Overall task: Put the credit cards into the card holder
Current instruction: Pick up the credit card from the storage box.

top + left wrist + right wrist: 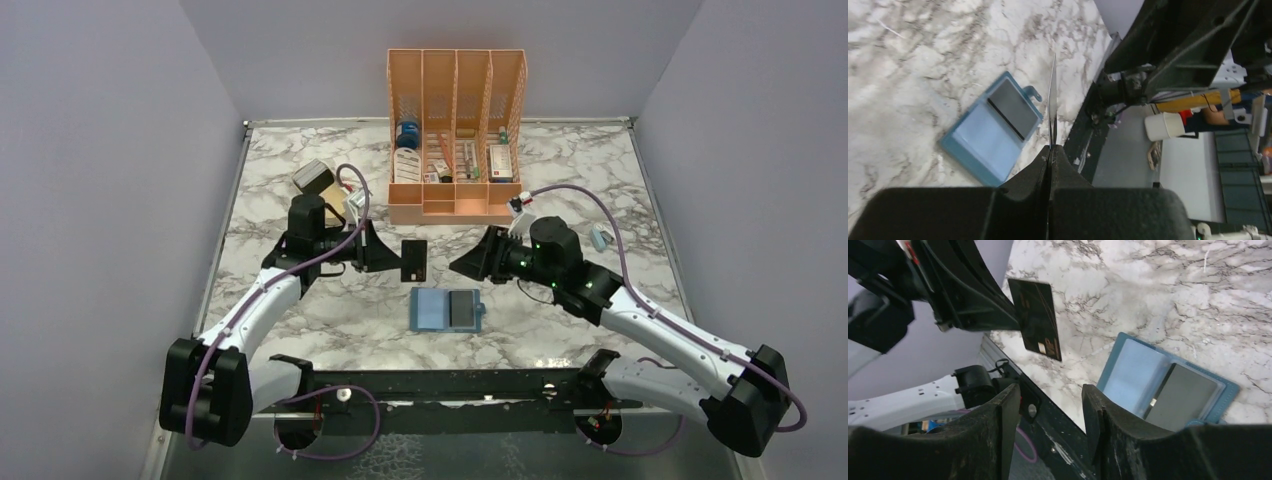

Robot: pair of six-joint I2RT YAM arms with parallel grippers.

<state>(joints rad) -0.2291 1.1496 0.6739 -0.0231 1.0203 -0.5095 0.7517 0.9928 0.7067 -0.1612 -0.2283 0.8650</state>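
Left of centre in the top view, the left gripper (388, 256) is clenched on one dark credit card (414, 259), held roughly flat above the table (300, 190); the card holder (446, 310) lies open just below it, lower centre. Right of the card, the right gripper (464, 264) faces it, jaws apart and empty. A handover looks likely: pinch the free edge squarely before the left lets go.
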